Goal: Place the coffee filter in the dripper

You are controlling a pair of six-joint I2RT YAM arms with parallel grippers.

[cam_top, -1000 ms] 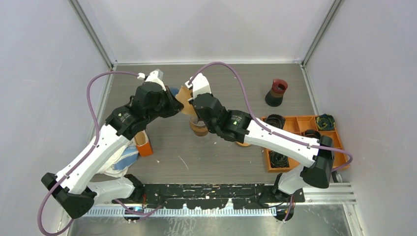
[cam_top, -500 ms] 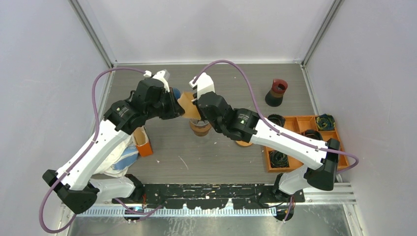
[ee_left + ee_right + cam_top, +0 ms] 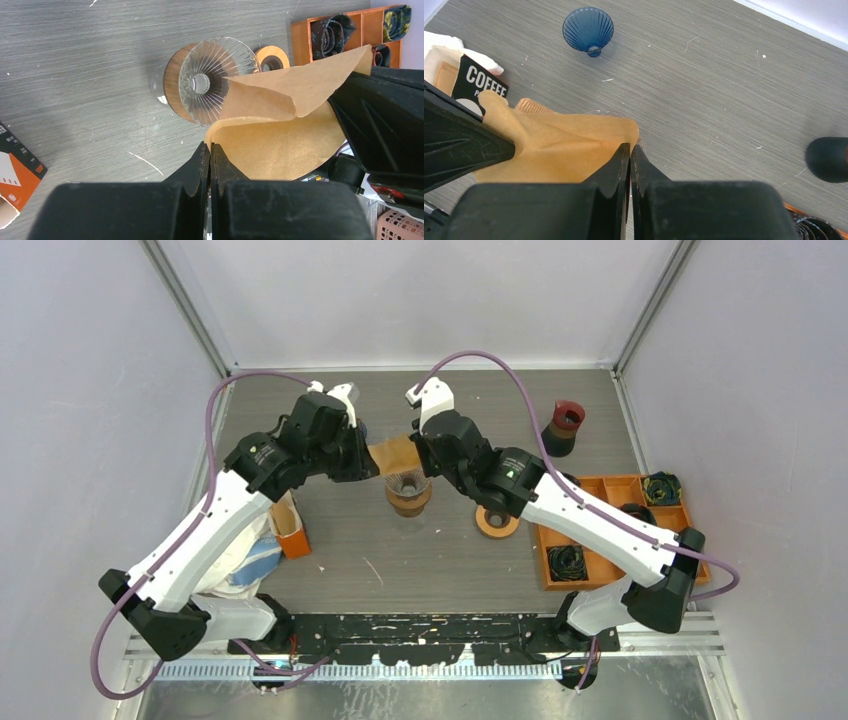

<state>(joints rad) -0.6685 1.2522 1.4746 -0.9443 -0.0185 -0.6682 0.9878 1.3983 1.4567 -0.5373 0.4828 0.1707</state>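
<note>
A brown paper coffee filter (image 3: pixel 397 453) hangs between my two grippers above the table's middle; it also shows in the left wrist view (image 3: pixel 285 140) and the right wrist view (image 3: pixel 559 150). My left gripper (image 3: pixel 210 146) is shut on one edge of it. My right gripper (image 3: pixel 630 148) is shut on the opposite edge. The clear ribbed glass dripper (image 3: pixel 406 486) stands on a brown wooden base just below and in front of the filter; it also shows in the left wrist view (image 3: pixel 212 75). The filter's two layers are spread slightly apart.
A blue dripper (image 3: pixel 588 29) lies behind the filter. A coffee filter box (image 3: pixel 291 528) and white cloth (image 3: pixel 245 560) sit at left. A brown ring (image 3: pixel 497 521), an orange tray (image 3: pixel 600 495) of dark items and a dark cup with a red rim (image 3: pixel 563 427) sit at right.
The left gripper has moved slightly toward the front and the right gripper slightly to the right with the filter, drawing apart. The filter is now stretched wider above the dripper, which is more exposed in the top view.
</note>
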